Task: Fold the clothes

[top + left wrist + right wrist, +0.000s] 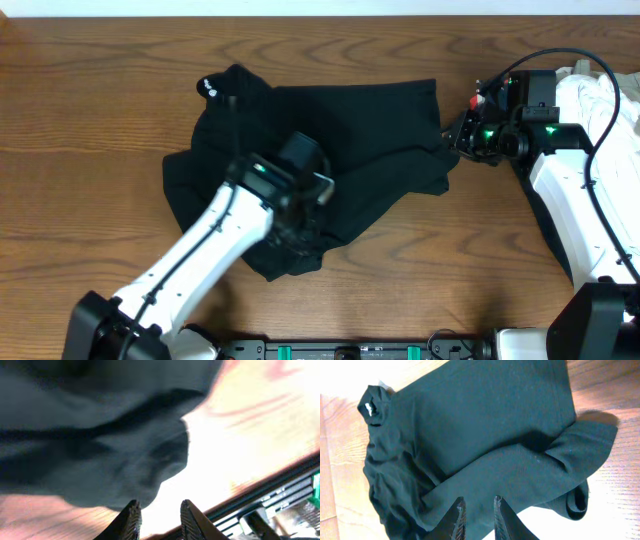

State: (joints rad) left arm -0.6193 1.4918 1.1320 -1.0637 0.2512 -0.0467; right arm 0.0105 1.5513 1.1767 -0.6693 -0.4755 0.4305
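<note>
Left hand (160,512), fingers apart and empty, hovers over the crumpled black T-shirt (360,120) on the table (90,90), right hand (478,505) (grip not discernible) at its right edge; flattening first would probably ease folding.

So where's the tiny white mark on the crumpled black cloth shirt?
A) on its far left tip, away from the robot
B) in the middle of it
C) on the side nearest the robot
A: overhead, the tiny white mark sits on the far left tip of the crumpled black cloth shirt.
</note>
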